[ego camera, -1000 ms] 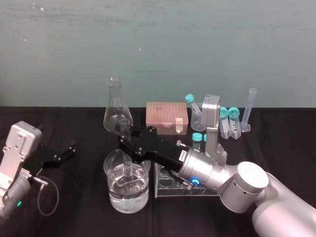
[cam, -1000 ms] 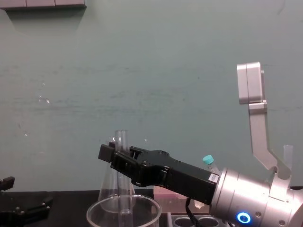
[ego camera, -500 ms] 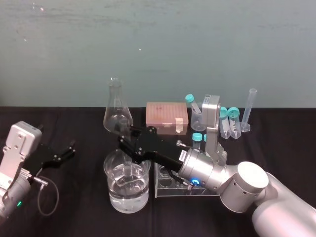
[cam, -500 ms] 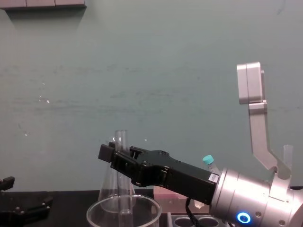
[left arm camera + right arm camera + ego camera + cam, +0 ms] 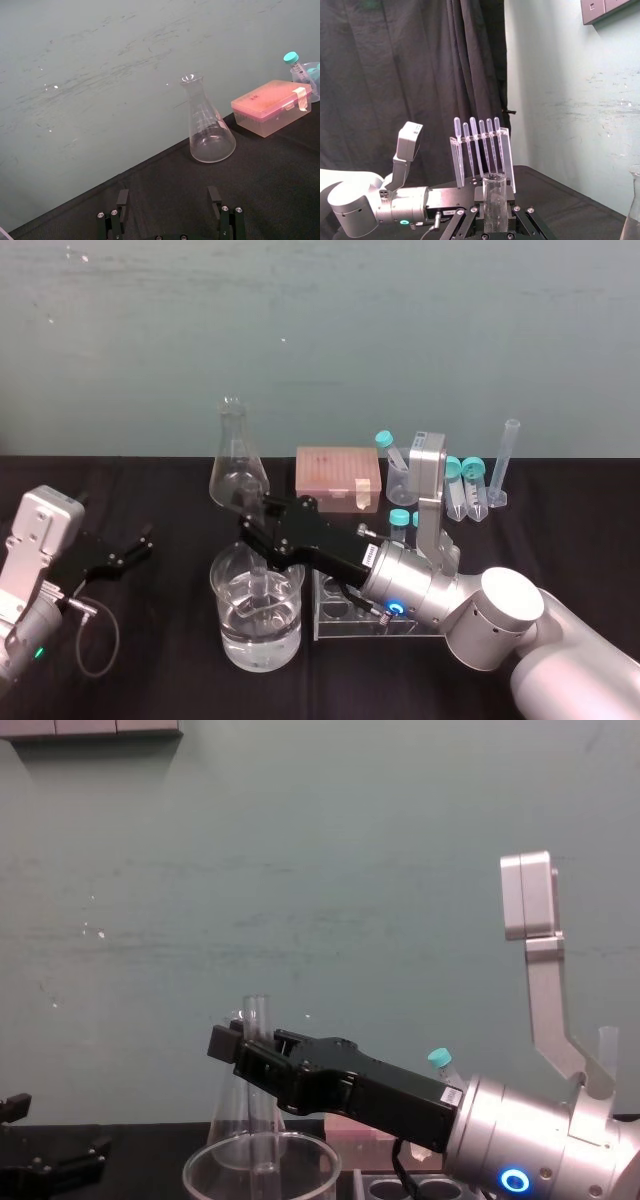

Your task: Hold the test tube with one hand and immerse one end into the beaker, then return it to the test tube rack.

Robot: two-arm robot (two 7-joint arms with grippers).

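One long, slim, clear glass test tube [image 5: 260, 585] stood upright in the black two-fingered right claw [image 5: 262, 532], whose fingers were closed on the upper glass just below the flared lip. Its rounded lower end hung inside the wide, round, clear glass beaker [image 5: 222, 592] and appeared to dip into the water there. The beaker sat near the front edge of the black tabletop [image 5: 160, 680]. A pale translucent plastic test tube rack [image 5: 345, 618] lay just beside the beaker, toward the right edge.

The likeliest trouble would be a sideways swing toward the rack before the tube had lifted clear. The glass could then knock the beaker's thick rim, tipping the vessel or cracking the tube. Wet glass might also slide in the fingers, and a tilted tube would probably miss its hole.

The right arm reached in from the front right corner, low across the rack, with its wrist roughly level and its fingers pointing toward the left edge. The left claw [image 5: 128, 552] lay parked near the left edge, its fingers spread apart and holding nothing.
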